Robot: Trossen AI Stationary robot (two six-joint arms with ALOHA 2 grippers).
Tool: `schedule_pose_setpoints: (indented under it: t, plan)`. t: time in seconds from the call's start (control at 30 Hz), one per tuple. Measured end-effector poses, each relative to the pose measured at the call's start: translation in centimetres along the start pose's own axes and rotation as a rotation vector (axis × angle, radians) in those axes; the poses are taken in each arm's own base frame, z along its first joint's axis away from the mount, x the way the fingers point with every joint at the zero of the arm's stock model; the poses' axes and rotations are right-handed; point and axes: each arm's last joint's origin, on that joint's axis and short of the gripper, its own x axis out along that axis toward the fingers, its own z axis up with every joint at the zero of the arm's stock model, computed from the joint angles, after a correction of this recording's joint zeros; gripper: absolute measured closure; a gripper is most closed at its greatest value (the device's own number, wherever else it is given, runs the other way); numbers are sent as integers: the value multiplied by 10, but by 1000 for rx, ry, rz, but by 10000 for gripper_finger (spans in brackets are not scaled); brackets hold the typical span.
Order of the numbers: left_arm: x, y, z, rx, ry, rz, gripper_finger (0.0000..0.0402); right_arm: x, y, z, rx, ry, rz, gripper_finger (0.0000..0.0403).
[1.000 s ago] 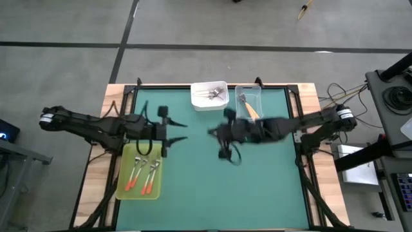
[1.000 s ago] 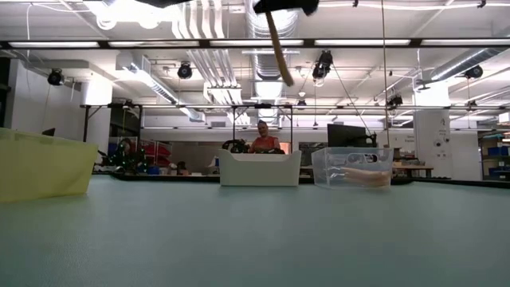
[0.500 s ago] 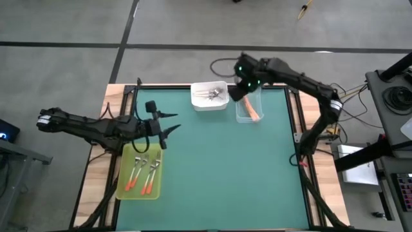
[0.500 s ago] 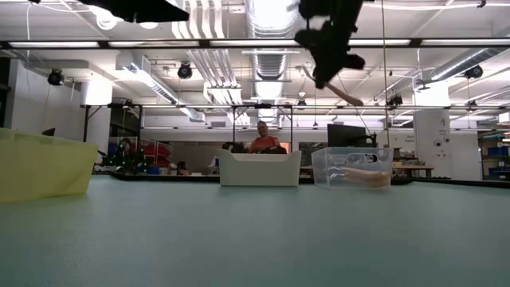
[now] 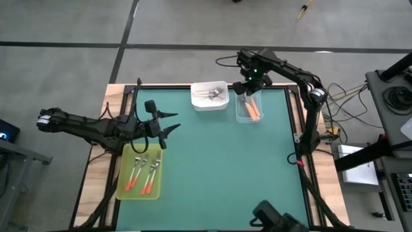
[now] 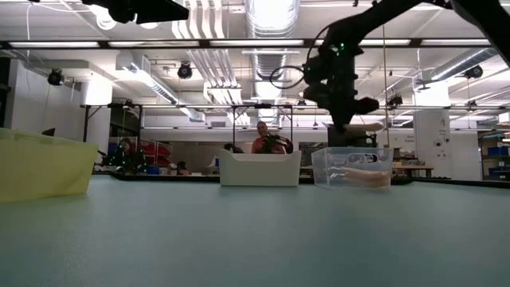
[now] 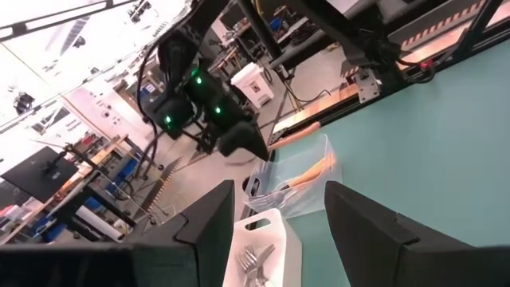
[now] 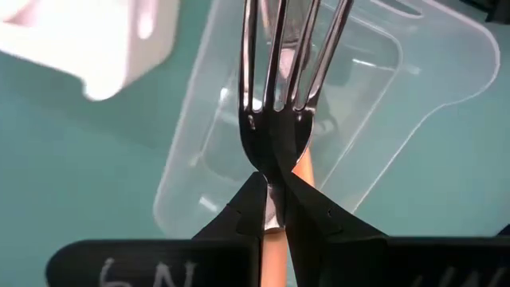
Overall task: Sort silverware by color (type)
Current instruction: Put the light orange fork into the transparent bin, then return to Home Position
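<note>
Right wrist view: white hand-drawn marks run along the dark bar at the lower edge of the frame, too cut off to read as words. The right gripper (image 8: 273, 209) has its jaws clenched on the neck of a fork (image 8: 280, 88), just below the four silver tines, with the light orange handle running down between the two dark fingers. The tines point up the frame over the clear tray (image 8: 414, 104), which lies on the green surface (image 8: 72, 167); a corner of the white tray (image 8: 88, 44) shows at upper left.

In the high view the right gripper (image 5: 252, 85) sits at top centre-right, over the clear tray (image 5: 248, 118), where light orange handles lie. Just left of it the white tray (image 5: 209, 104) holds a cluster of silver forks (image 5: 214, 95). At lower left the yellow-green tray (image 5: 126, 187) holds red-orange-handled forks (image 5: 145, 174).

The left gripper (image 5: 170, 124) hangs at centre left, just above the yellow-green tray, its jaws released and holding nothing; in the left wrist view its two fingers (image 7: 209, 227) stand well apart.

In the low view a person (image 6: 261, 142) shows behind the white tray.
</note>
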Motion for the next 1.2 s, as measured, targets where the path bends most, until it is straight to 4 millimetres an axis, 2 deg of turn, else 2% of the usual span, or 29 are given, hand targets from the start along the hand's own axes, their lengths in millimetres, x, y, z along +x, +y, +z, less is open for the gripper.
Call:
schedule_pose_setpoints:
  t: [0.2,0.47,0.8,1.2]
  plan:
    - [0,0,0,0,1,0,223,23,-4,13,-7,54,-23,384]
    - [0,0,0,5,2,2,223,37,-7,20,-34,60,-109,377]
    - [0,0,0,4,2,3,223,40,-7,23,-61,51,-106,375]
    - [0,0,0,5,2,3,223,40,-5,26,-82,15,-93,327]
